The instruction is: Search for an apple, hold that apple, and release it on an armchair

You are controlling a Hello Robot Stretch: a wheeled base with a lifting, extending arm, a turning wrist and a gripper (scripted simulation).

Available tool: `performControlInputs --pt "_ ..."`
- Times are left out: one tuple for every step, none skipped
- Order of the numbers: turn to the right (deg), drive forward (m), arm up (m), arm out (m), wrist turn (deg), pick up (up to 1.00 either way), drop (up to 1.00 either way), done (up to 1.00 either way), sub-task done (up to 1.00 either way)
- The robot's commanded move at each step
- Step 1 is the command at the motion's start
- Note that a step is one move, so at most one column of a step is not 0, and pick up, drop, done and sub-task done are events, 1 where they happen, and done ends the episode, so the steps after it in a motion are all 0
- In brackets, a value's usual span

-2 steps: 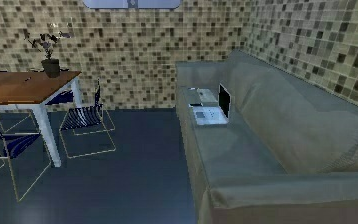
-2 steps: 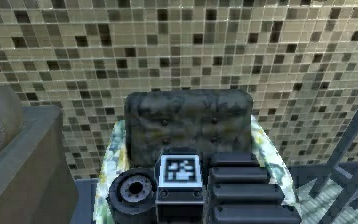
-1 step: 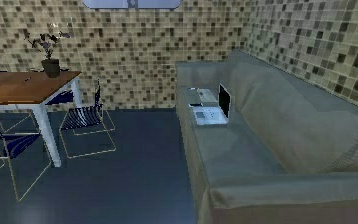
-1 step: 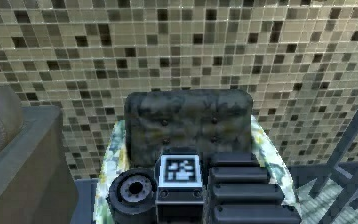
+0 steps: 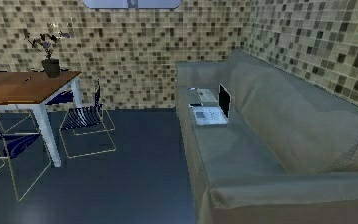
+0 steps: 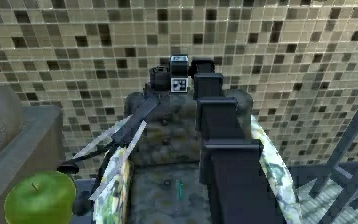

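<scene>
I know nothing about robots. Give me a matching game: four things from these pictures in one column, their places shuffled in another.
1. round green apple
2. open silver laptop
3. dark potted plant
4. blue wire-framed chair

A. on the brown wooden table
B. on the dark floor beside that table
C. on the grey-green sofa
D. arm side view's bottom left corner

Pairs: 1-D, 2-C, 3-A, 4-B

Dark sq.-bar arm (image 6: pixel 227 150) in stepped segments, two white squares (image 6: pixel 178 84) w/ blk marks, thin grey fingers (image 6: pixel 107 140).
</scene>
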Motion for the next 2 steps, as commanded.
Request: performControlInputs --pt "0.0 0.00 0.00 0.00 45.0 0.00 0.00 0.00 0.00" --pt "0.0 0.00 0.00 0.00 45.0 0.00 0.00 0.00 0.00"
